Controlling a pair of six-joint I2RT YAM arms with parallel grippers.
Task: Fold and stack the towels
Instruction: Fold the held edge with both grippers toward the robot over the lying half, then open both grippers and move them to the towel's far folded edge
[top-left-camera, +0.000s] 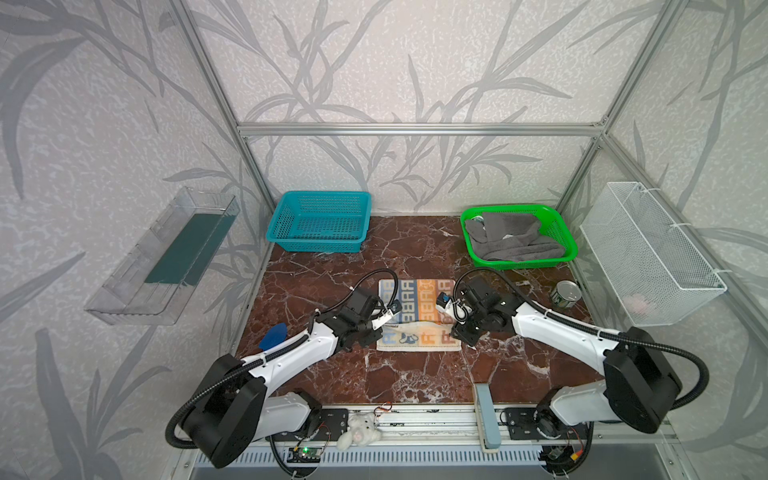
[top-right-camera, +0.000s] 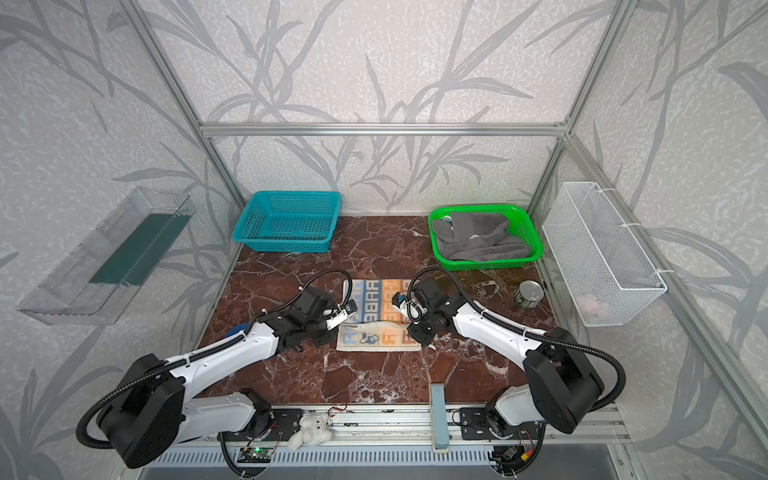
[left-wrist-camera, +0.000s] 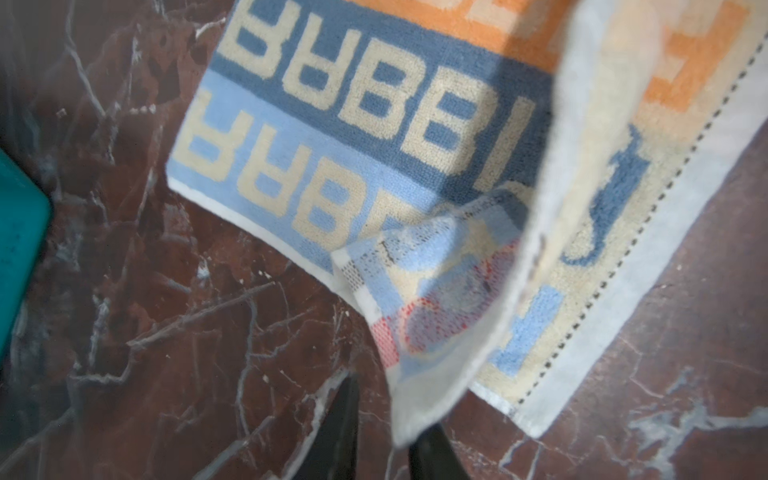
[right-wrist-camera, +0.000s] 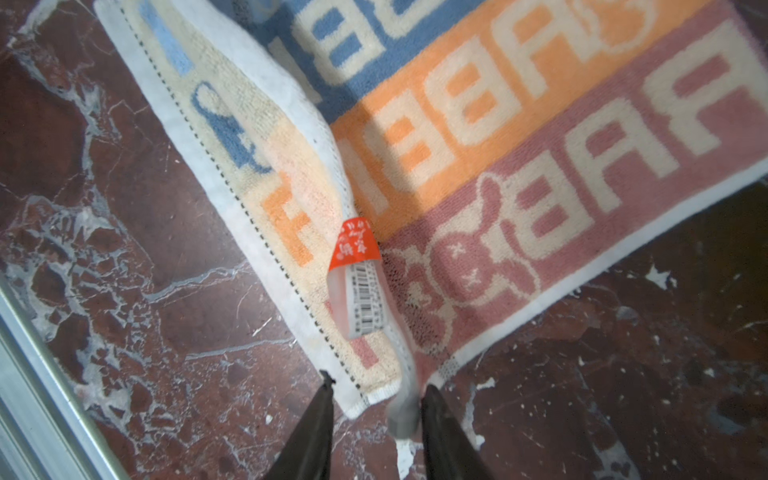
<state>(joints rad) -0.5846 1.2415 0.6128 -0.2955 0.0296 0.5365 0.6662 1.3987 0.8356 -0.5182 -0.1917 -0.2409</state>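
The orange, blue and white lettered towel (top-left-camera: 419, 316) (top-right-camera: 376, 313) lies flat mid-table, its far half folded toward the front, leaving the near strip uncovered. My left gripper (left-wrist-camera: 386, 436) hovers at the towel's left end (left-wrist-camera: 419, 399). Its jaws are open, and a loose corner hangs between them against one finger. My right gripper (right-wrist-camera: 378, 415) is over the right end, also open, with a blurred corner (right-wrist-camera: 401, 415) loose beside one finger. The dark grey towel (top-left-camera: 511, 241) (top-right-camera: 478, 239) lies crumpled in the green basket (top-left-camera: 567, 249). A scrap of teal cloth (top-left-camera: 478, 218) peeks out behind it.
An empty blue basket (top-left-camera: 320, 222) stands back left and a tin can (top-left-camera: 566, 293) stands right of the towel. A white wire basket (top-left-camera: 648, 253) hangs on the right wall. A blue object (top-left-camera: 274, 336) lies at the table's left edge. A white plush toy (top-left-camera: 359, 432) rests on the front rail.
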